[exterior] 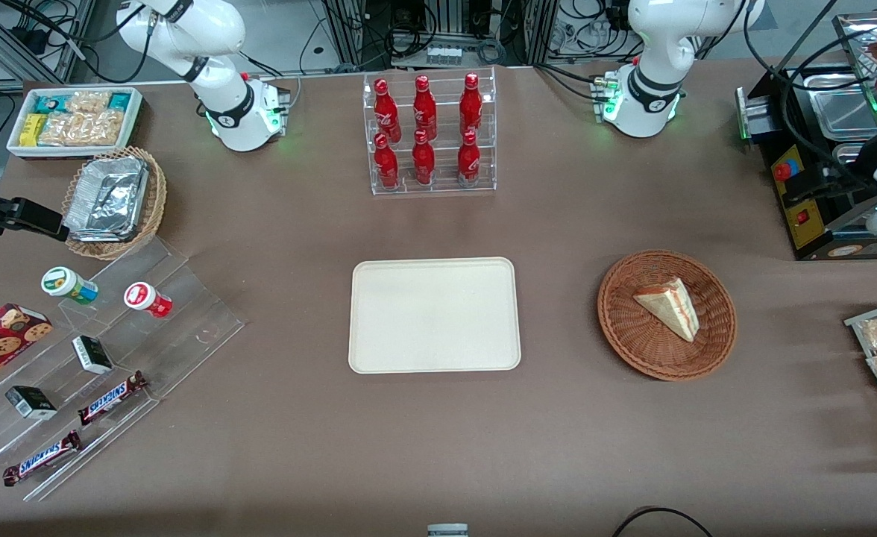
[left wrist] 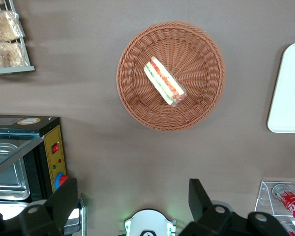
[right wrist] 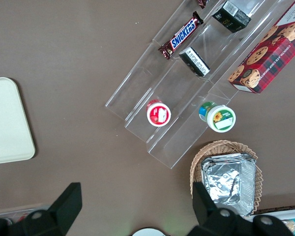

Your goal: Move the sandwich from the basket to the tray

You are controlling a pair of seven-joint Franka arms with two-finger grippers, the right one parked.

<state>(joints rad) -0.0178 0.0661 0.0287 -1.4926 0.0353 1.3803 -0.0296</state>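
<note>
Pincer (left wrist: 132, 196) is spread wide and empty, hanging high above the counter (left wrist: 137, 147). Sandwich (left wrist: 164, 82) sits in the basket (left wrist: 206, 93) well below it, tray (left wrist: 290, 93) off sideways. Risk, I'd say: fingers snagging wicker or squashing the bread.

Light is bright and even from overhead — shadows on the brown table (exterior: 259, 224) are soft and short. The red bottles (exterior: 425, 130) and crumpled foil (exterior: 107, 198) carry small glints. In the left wrist view the open gripper (left wrist: 132, 196) looks dark and slightly soft — the basket (left wrist: 137, 59) stays sharp.
</note>
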